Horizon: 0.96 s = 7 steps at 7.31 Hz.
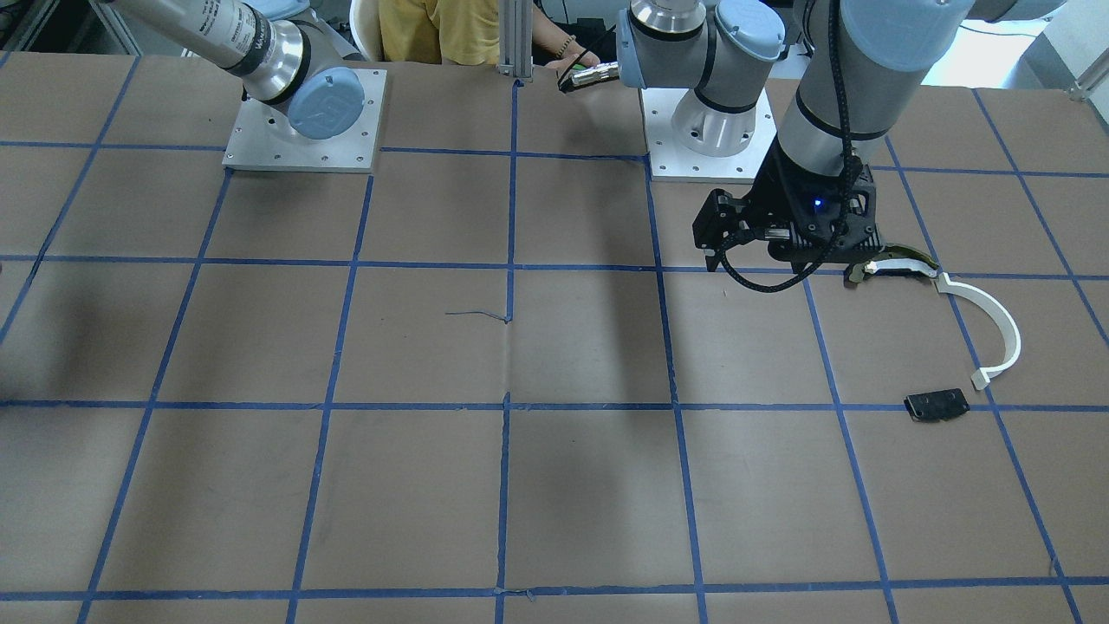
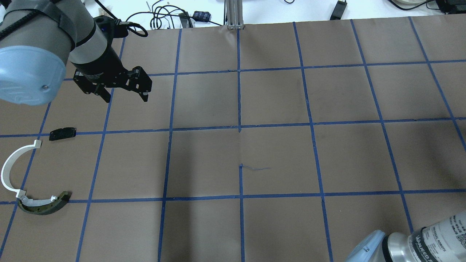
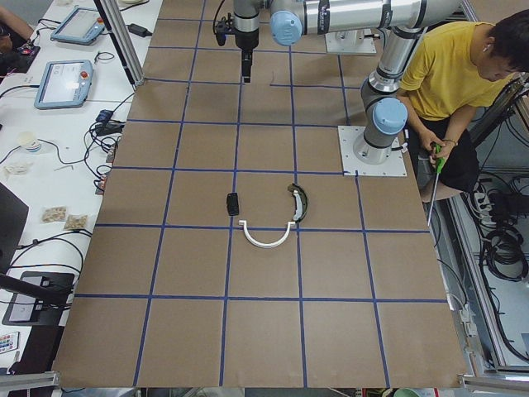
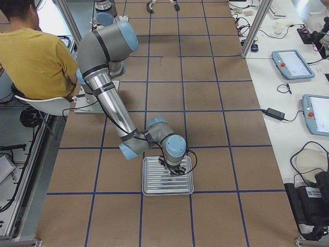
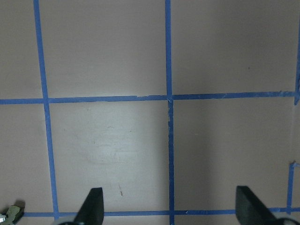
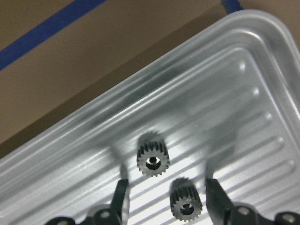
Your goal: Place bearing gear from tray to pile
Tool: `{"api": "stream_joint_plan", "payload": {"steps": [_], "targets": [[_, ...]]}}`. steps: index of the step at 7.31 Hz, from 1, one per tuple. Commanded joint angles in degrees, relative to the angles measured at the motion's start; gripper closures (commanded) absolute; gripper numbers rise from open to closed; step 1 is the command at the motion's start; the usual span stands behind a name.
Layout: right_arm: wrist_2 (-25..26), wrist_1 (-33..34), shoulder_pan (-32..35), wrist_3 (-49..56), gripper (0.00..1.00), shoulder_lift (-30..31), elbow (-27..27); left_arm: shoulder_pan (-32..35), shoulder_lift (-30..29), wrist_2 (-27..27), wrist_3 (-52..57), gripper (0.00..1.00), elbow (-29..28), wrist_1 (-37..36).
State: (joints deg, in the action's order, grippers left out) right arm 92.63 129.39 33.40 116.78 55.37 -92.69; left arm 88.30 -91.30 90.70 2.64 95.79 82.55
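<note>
Two small dark toothed bearing gears lie in a ribbed metal tray (image 6: 243, 70). One gear (image 6: 153, 161) lies just ahead of my right gripper (image 6: 168, 206). The other gear (image 6: 186, 205) lies between its open fingers, and I cannot tell whether they touch it. The tray (image 4: 149, 186) sits at the table's right end. The pile lies at the left end: a white arc strip (image 2: 11, 167), a dark curved piece with a cream band (image 2: 42, 205) and a black plate (image 2: 62, 133). My left gripper (image 2: 125, 96) is open and empty, above the table beyond the pile.
The table is brown paper with a blue tape grid. A person in a yellow shirt (image 3: 450, 74) sits behind the arm bases. Tablets and cables (image 3: 62, 83) lie along the far table edge. A corner of the dark curved piece (image 5: 11, 213) shows in the left wrist view.
</note>
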Motion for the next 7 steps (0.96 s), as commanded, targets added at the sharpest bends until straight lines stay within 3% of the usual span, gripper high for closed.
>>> {"api": "stream_joint_plan", "payload": {"steps": [1, 2, 4, 7], "targets": [[0.01, 1.56, 0.00, 1.86, 0.49, -0.09, -0.12, 0.12, 0.07, 0.00, 0.00, 0.00, 0.01, -0.02], [0.01, 1.56, 0.00, 1.61, 0.61, 0.00, -0.12, 0.12, 0.15, 0.00, 0.00, 0.00, 0.01, -0.02], [0.53, 1.30, 0.00, 0.99, 0.98, 0.17, -0.12, 0.12, 0.33, 0.00, 0.00, 0.00, -0.08, -0.02], [1.06, 0.51, 0.78, 0.73, 1.00, 3.92, -0.03, -0.06, 0.33, 0.00, 0.00, 0.00, -0.08, -0.02]]}}
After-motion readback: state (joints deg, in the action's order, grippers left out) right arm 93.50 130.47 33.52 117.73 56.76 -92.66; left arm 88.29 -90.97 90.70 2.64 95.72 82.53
